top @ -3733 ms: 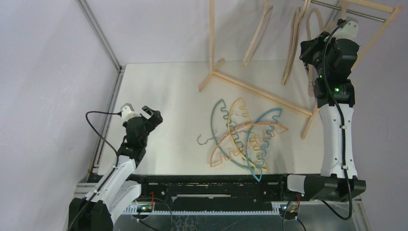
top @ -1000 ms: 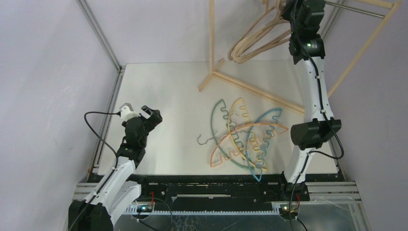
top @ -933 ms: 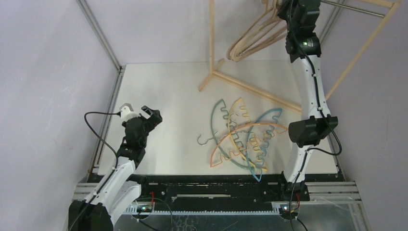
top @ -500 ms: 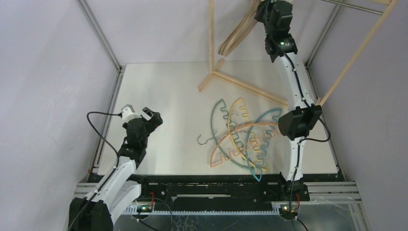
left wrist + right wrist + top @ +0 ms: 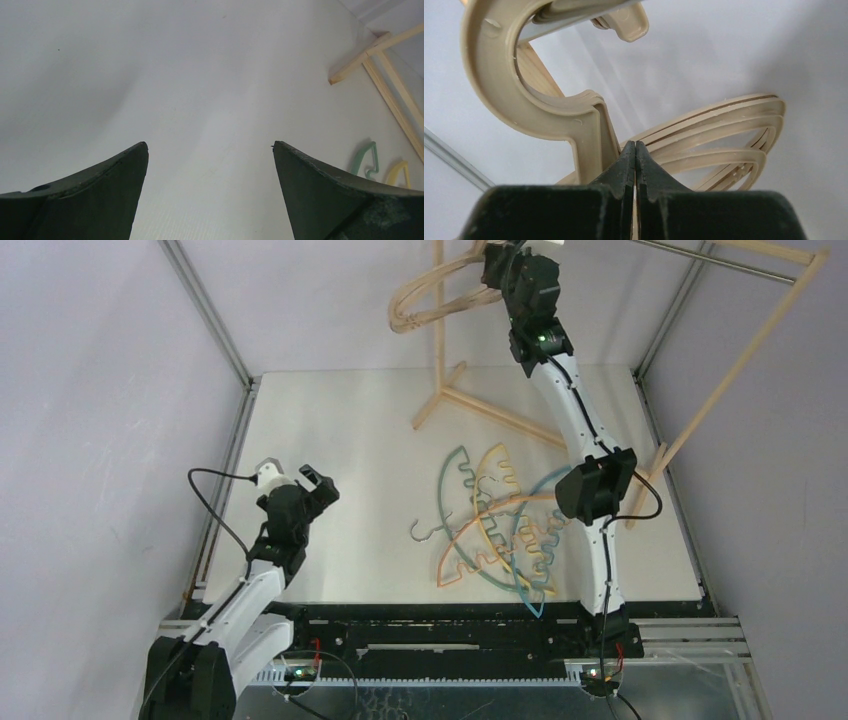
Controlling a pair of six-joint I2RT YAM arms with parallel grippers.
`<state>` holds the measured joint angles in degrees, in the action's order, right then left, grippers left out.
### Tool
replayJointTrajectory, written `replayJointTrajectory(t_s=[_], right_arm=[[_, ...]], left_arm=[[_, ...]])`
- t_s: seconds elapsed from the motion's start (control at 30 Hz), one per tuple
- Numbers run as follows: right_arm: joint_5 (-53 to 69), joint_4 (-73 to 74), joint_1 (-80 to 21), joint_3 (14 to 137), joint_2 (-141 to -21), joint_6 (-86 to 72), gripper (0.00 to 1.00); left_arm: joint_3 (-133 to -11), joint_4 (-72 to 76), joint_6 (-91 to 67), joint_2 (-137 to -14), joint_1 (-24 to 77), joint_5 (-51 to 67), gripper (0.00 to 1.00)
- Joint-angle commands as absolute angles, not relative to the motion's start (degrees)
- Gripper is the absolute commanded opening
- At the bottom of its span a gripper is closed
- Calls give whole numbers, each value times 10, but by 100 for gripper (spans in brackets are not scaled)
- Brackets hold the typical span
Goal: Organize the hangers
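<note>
Overhead looks down; close wrist views share its hangers [image 5: 441, 480].

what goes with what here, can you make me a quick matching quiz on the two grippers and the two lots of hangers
Things:
1. left gripper
2. right gripper
3. beige hangers
4. coloured hangers

States:
a. lying in an overlapping pile on the table
b. open, over bare table
c. shut, raised high at the far side
d. bunched together, up off the table

Pairs: 1-b, 2-c, 3-d, 4-a
</note>
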<state>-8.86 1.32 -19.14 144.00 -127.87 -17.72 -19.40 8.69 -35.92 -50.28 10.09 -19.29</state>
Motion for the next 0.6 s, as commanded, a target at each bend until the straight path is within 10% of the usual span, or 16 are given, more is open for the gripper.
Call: replayJointTrajectory(t_s=[0.0,0.37,0.57], right_arm=[[-74,6,-208,1478,-1311,-191,5],[-76,18,-202,1349,-1234,-186,10],[-112,-9,-202,1185,-1121,-179,49]], left_arm=[[-192,114,-344,-505,96,-201,100],[-192,119,-343,-514,94,-200,100],[-194,120,-344,-518,93,-194,100]])
